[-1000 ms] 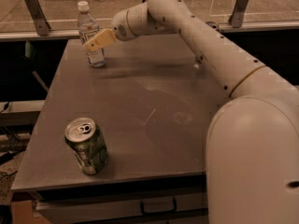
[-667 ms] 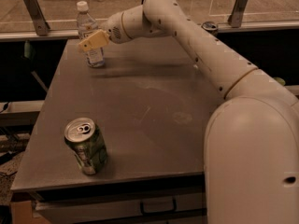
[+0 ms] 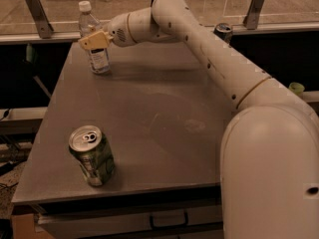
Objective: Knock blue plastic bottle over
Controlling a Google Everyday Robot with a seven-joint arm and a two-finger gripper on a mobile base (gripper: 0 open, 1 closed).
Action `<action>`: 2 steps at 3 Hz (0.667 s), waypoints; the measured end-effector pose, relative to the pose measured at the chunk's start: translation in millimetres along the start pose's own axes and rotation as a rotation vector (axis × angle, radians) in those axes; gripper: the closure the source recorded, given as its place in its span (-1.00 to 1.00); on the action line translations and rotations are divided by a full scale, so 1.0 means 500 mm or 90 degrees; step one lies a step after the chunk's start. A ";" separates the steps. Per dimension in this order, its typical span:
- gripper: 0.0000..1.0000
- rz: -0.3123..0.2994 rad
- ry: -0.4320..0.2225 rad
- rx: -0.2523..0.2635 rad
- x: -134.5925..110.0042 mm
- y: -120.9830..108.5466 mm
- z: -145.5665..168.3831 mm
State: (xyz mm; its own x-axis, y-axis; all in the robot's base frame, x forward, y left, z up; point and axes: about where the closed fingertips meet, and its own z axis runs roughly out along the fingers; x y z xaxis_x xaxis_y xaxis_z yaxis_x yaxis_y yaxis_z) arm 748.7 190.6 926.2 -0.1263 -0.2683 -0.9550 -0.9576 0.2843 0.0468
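The blue plastic bottle [image 3: 95, 41] stands upright at the far left corner of the grey table [image 3: 149, 113]. It is slim and clear, with a white cap and a white-and-blue label. My gripper [image 3: 92, 40] reaches in from the right on the long white arm and has its fingers around the bottle's middle. The gripper's tan fingers [image 3: 97, 40] cover part of the bottle's body.
A green drink can [image 3: 92, 156] stands near the table's front left edge. Another can [image 3: 224, 32] stands at the far right, behind my arm. A rail with metal posts [image 3: 35, 9] runs behind the table. My white arm crosses the table's right side.
My gripper has moved left along the far edge and now overlaps the bottle's middle. The bottle is still upright in the same place. The green can has not moved.
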 end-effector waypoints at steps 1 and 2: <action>0.74 -0.023 -0.009 0.030 -0.029 -0.004 -0.061; 1.00 -0.056 0.055 0.074 -0.033 0.004 -0.175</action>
State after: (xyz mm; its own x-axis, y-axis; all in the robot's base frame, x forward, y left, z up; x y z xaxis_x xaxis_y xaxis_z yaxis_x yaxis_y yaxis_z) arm 726.3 115.0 967.5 -0.0698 -0.3729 -0.9252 -0.9299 0.3600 -0.0749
